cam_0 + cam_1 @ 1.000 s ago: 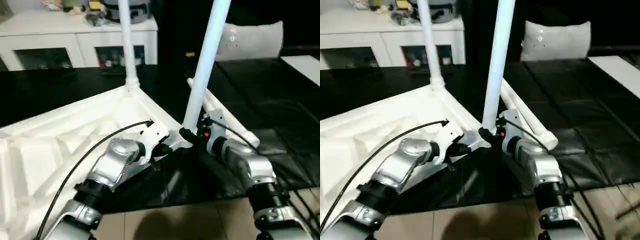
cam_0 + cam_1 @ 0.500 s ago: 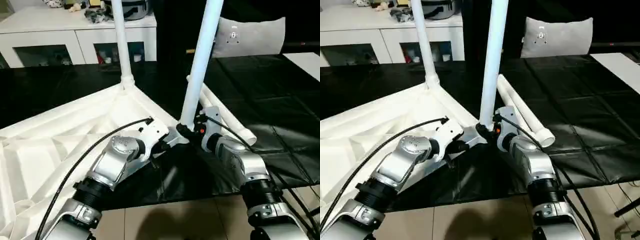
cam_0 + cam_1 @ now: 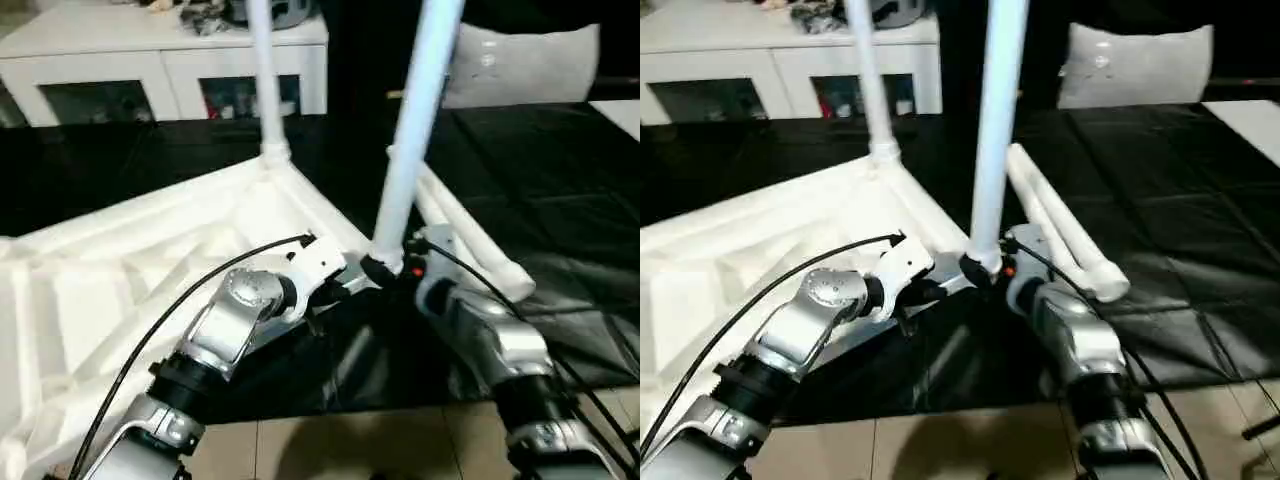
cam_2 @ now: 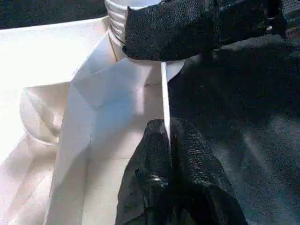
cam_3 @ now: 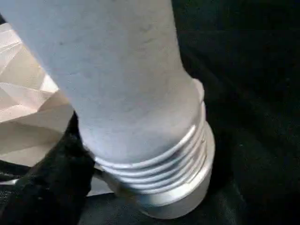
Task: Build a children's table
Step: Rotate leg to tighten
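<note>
The children's table top [image 3: 130, 270] lies upside down on the black mat, ribbed side up. One white leg [image 3: 266, 90] stands upright in the far corner socket. A second leg [image 3: 412, 130] stands at the near corner, its threaded base [image 5: 159, 164] at the socket. My right gripper [image 3: 385, 268] sits around that base. My left gripper [image 4: 167, 136] is shut on the thin rim of the top, just beside the same corner. Two loose legs [image 3: 470, 240] lie side by side on the mat behind my right arm.
A white cabinet [image 3: 160, 60] with clutter on top stands along the back. A grey cushion [image 3: 530, 65] leans at the back right. The black mat [image 3: 560, 180] extends to the right, and tiled floor [image 3: 350, 450] starts at its near edge.
The whole head view has shifted and tilted. Both arms stay at the near corner, the left still pinching the rim, and the near leg stays upright.
</note>
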{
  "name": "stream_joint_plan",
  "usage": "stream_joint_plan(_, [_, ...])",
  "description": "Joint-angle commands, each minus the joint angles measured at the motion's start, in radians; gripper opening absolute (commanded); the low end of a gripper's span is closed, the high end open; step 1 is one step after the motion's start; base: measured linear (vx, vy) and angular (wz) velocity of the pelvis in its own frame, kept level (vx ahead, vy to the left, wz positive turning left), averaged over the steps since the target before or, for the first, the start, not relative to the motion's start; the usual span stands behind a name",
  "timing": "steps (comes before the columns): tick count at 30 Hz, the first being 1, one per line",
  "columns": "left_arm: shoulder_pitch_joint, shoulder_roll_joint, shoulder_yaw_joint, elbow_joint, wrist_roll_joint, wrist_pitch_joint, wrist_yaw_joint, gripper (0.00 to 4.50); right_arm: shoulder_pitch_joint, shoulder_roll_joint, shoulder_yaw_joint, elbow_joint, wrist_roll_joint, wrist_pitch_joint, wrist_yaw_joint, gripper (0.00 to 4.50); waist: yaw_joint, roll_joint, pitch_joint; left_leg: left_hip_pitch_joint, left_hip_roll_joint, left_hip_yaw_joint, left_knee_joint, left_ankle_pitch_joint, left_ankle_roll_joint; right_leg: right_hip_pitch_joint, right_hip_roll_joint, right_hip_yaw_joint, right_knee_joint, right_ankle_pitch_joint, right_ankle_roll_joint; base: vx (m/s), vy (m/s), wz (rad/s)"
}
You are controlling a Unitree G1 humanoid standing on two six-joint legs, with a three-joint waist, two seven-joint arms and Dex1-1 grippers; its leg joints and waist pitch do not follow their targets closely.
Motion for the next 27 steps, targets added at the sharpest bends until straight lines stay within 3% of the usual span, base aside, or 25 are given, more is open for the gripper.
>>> stream_joint_plan(1, [-0.009, 0.012, -0.015, 0.003, 0.007, -0.005, 0.000, 0.00, 0.044, -0.016, 0.007, 0.012, -0.018, 0.035, -0.004, 4.45, 0.006, -0.006, -0.054, -0.013, 0.072, -0.019, -0.089, -0.161, 0.054, 0.040, -0.093, 0.083, -0.072, -0.318, -0.147, 0.071, -0.025, 0.03])
stream_joint_plan(2, [-0.009, 0.014, -0.016, 0.004, 0.006, -0.007, -0.001, 0.00, 0.053, -0.019, 0.005, 0.000, -0.016, 0.040, -0.003, 4.45, 0.017, -0.003, -0.065, -0.019, 0.074, -0.017, -0.079, -0.028, 0.090, 0.043, -0.091, 0.084, -0.050, -0.156, -0.186, 0.071, -0.025, 0.03])
stream_joint_plan(5, [-0.009, 0.020, -0.018, 0.008, 0.006, -0.014, -0.006, 0.00, 0.069, -0.028, 0.001, -0.029, -0.007, 0.071, -0.002, 4.45, 0.021, -0.004, -0.069, -0.026, 0.071, -0.016, -0.068, 0.085, 0.141, 0.047, -0.089, 0.083, -0.029, -0.011, -0.228, 0.060, -0.025, 0.01])
stream_joint_plan(7, [-0.010, 0.023, -0.019, 0.012, 0.005, -0.019, -0.009, 0.00, 0.080, -0.032, -0.002, -0.050, 0.001, 0.060, 0.009, 4.45, 0.026, -0.008, -0.066, -0.029, 0.067, -0.011, -0.066, 0.071, 0.159, 0.047, -0.091, 0.084, -0.035, -0.043, -0.229, 0.000, 0.000, 0.00])
stream_joint_plan(8, [-0.011, 0.026, -0.020, 0.016, 0.006, -0.026, -0.010, 0.00, 0.088, -0.034, -0.008, -0.072, 0.017, 0.061, 0.022, 4.45, 0.035, -0.009, -0.063, -0.029, 0.067, -0.009, -0.069, 0.025, 0.148, 0.050, -0.091, 0.081, -0.045, -0.144, -0.205, 0.000, 0.000, 0.00])
stream_joint_plan(13, [-0.011, 0.058, -0.038, 0.035, 0.014, -0.077, -0.043, 0.00, 0.120, -0.082, 0.011, -0.140, 0.007, -0.030, 0.091, 4.45, 0.040, -0.008, -0.062, -0.027, 0.071, -0.012, -0.074, -0.016, 0.112, 0.045, -0.085, 0.079, -0.054, -0.240, -0.154, 0.000, 0.000, 0.00])
stream_joint_plan(16, [-0.009, 0.098, -0.060, 0.042, 0.015, -0.129, -0.107, 0.00, 0.136, -0.142, 0.018, -0.209, 0.053, -0.037, 0.224, 4.45, 0.037, -0.009, -0.063, -0.031, 0.068, -0.012, -0.072, -0.019, 0.115, 0.050, -0.083, 0.079, -0.053, -0.222, -0.153, 0.000, 0.000, 0.00])
stream_joint_plan(19, [-0.008, 0.137, -0.087, 0.050, 0.015, -0.210, -0.179, 0.00, 0.147, -0.215, 0.059, -0.230, 0.028, -0.100, 0.323, 4.45, 0.039, -0.011, -0.066, -0.033, 0.065, -0.011, -0.066, 0.002, 0.141, 0.049, -0.082, 0.077, -0.049, -0.193, -0.152, 0.000, 0.000, 0.00])
stream_joint_plan(22, [-0.008, 0.182, -0.120, 0.055, 0.016, -0.281, -0.260, 0.00, 0.154, -0.276, 0.094, -0.254, 0.045, -0.109, 0.456, 4.45, 0.044, -0.010, -0.067, -0.031, 0.067, -0.012, -0.065, 0.010, 0.156, 0.049, -0.080, 0.075, -0.046, -0.195, -0.158, 0.000, 0.000, 0.00])
stream_joint_plan(27, [-0.008, 0.233, -0.164, 0.045, 0.017, -0.357, -0.362, 0.00, 0.126, -0.312, 0.128, -0.243, 0.041, -0.143, 0.544, 4.45, 0.052, -0.009, -0.072, -0.027, 0.076, -0.013, -0.060, 0.059, 0.167, 0.046, -0.082, 0.077, -0.030, -0.120, -0.200, 0.000, 0.000, 0.00])
